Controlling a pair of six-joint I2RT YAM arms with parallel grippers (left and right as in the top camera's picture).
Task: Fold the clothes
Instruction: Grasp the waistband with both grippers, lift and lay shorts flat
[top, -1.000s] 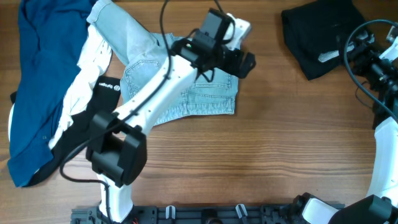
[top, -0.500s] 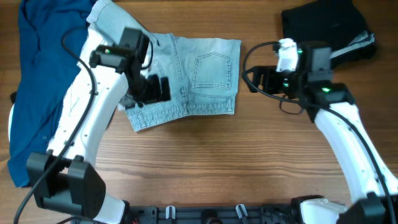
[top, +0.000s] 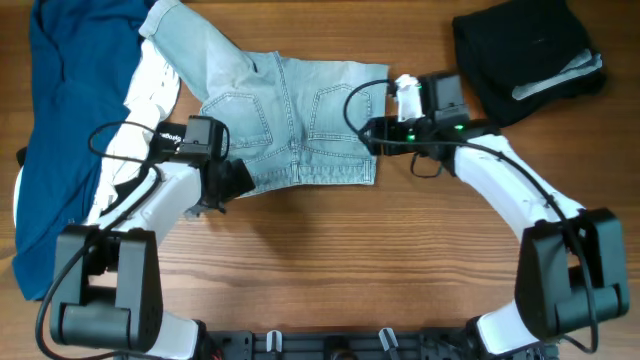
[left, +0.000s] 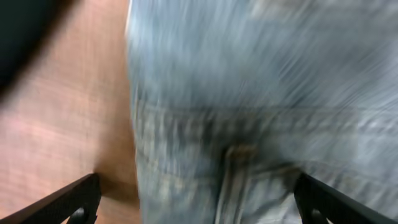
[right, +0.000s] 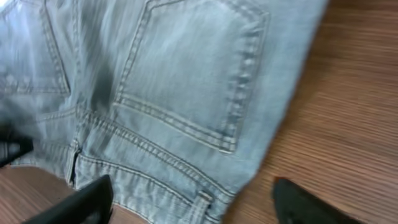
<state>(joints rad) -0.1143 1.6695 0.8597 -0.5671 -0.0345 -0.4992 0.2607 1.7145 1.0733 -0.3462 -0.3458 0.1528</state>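
The light-blue denim jeans (top: 290, 120) lie flat, back pockets up, waistband toward the front, one leg reaching to the back left. My left gripper (top: 232, 180) is at the waistband's left corner. In the blurred left wrist view its jaws (left: 199, 208) are open wide over the denim (left: 249, 93). My right gripper (top: 372, 135) is at the jeans' right edge. In the right wrist view its jaws (right: 199, 208) are open over the waistband beside a back pocket (right: 186, 81). Neither gripper holds cloth.
A navy garment (top: 60, 120) fills the left side, with a white garment (top: 145, 100) and a black piece with a white logo (top: 168, 140) beside it. A black folded garment (top: 520, 55) lies at the back right. Bare wooden table (top: 400, 260) spans the front.
The left arm has swung down to the jeans' front-left corner. The right arm has come in from the right to the jeans' right edge. The jeans have not moved.
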